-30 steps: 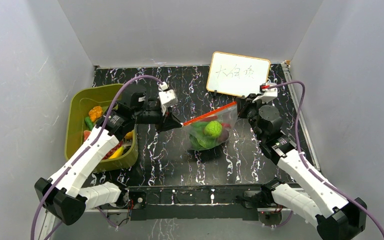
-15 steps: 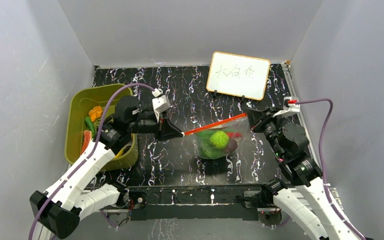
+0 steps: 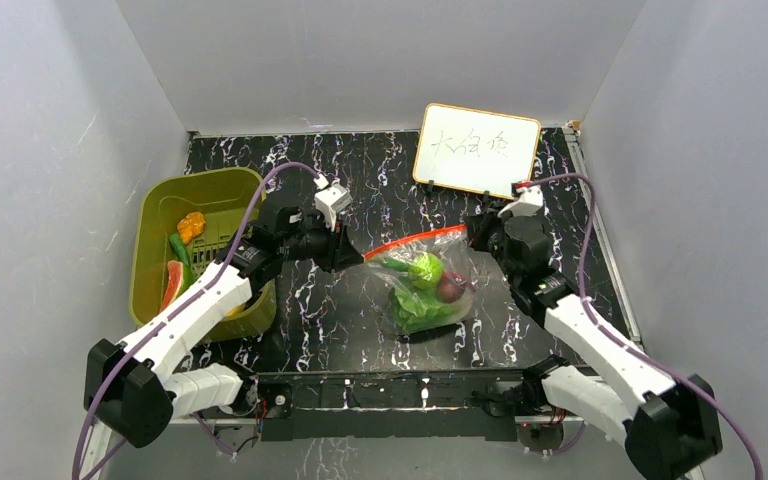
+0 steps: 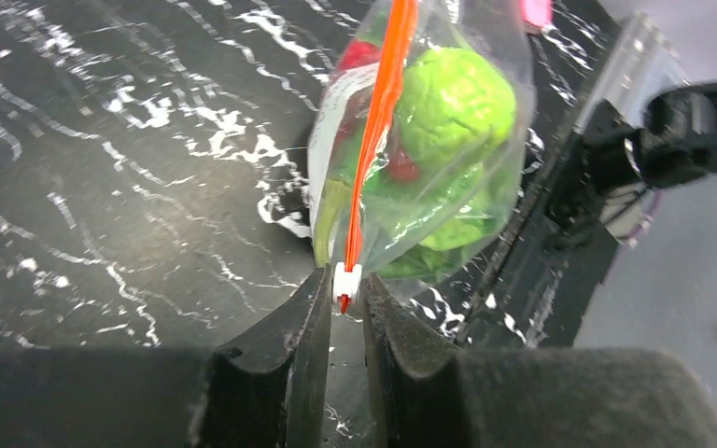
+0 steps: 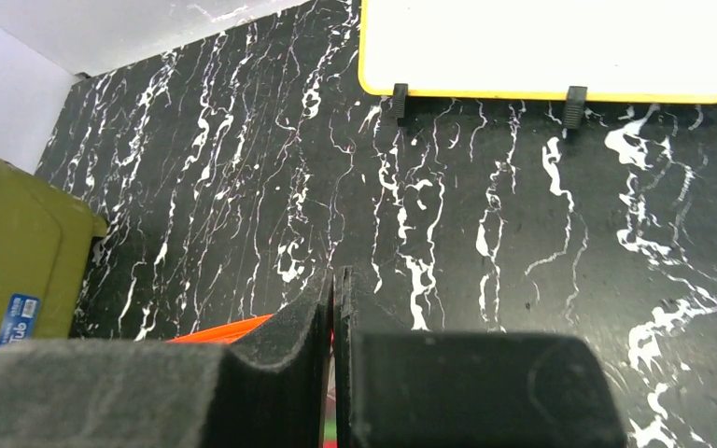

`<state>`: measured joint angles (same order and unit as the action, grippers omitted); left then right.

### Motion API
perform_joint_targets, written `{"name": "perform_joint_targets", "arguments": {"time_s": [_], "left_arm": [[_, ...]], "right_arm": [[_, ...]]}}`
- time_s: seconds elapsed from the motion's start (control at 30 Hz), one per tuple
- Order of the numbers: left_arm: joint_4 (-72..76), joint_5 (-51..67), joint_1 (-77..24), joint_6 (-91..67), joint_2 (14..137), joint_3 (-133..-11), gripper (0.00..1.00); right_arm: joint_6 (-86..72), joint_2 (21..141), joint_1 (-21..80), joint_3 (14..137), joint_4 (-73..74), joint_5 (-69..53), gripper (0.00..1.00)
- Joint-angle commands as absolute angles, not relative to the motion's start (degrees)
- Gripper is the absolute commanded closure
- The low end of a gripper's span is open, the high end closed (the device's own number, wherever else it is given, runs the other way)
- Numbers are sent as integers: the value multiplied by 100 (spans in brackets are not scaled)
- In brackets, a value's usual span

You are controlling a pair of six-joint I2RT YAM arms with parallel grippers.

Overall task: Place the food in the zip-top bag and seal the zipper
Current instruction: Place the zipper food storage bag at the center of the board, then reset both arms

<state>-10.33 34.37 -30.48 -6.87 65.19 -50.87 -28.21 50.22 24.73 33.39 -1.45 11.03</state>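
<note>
The zip-top bag [image 3: 428,295] hangs between my two grippers, its bottom on the table. It holds pale green cabbage [image 3: 425,268], green pieces and a dark red piece [image 3: 450,288]. The red-orange zipper [image 3: 415,241] runs along its top edge and sags a little. My left gripper [image 3: 357,257] is just opening around the zipper's white slider [image 4: 346,276] at the left end. The cabbage [image 4: 457,103] and zipper [image 4: 383,112] show in the left wrist view beyond the gripper [image 4: 345,280]. My right gripper [image 3: 471,232] is shut on the zipper's right end; in its wrist view [image 5: 333,280] a bit of strip [image 5: 224,329] shows left of the jaws.
An olive-green basket [image 3: 150,215] stands at the left with an orange piece [image 3: 192,225], a green piece and a red slice [image 3: 172,282] inside. A yellow-framed whiteboard [image 3: 478,150] stands at the back right. White walls close in on three sides.
The zipper was pulled taut to the right half a second ago. Now my right gripper has come back left, the strip has slackened and the bag has sunk lower.
</note>
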Motion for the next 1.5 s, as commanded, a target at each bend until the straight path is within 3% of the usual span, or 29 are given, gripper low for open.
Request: {"name": "perform_joint_targets", "arguments": {"time_s": [0.0,0.2,0.23,0.27,0.3,0.37,0.53,0.8,0.97,1.47], "left_arm": [[-944,2295,-3008,-672,6505,-5440,78],[-1114,1639,-3013,-403,6305,-5771,43],[-1113,1583,-3010,-396,6234,-5796,20],[-1089,1506,-3014,-409,6157,-5796,4],[-1056,1441,-3015,-436,6071,-5781,2],[-967,1334,-3014,-473,5902,-5706,2],[-935,951,-3010,-618,5640,-5728,2],[-1176,-298,-3009,-1790,5406,-5881,2],[-1257,-355,-3007,-2020,5300,-5892,2],[-1198,-116,-3010,-2424,5070,-6315,2]], "right_arm": [[-2612,5740,2449,3781,-1586,1124,100],[-2644,6610,2409,4030,-2322,319,100],[-2650,6756,2411,4130,-2352,254,100],[-2667,6886,2416,4249,-2363,200,100],[-2686,7006,2415,4359,-2338,159,100],[-2685,7157,2413,4582,-2160,76,100],[-2748,6993,2410,4742,-1818,49,83],[-2685,6400,2412,5152,-323,173,28],[-2564,5649,2415,5064,-40,-80,3],[-2551,4102,2415,5349,1650,93,2]]}}
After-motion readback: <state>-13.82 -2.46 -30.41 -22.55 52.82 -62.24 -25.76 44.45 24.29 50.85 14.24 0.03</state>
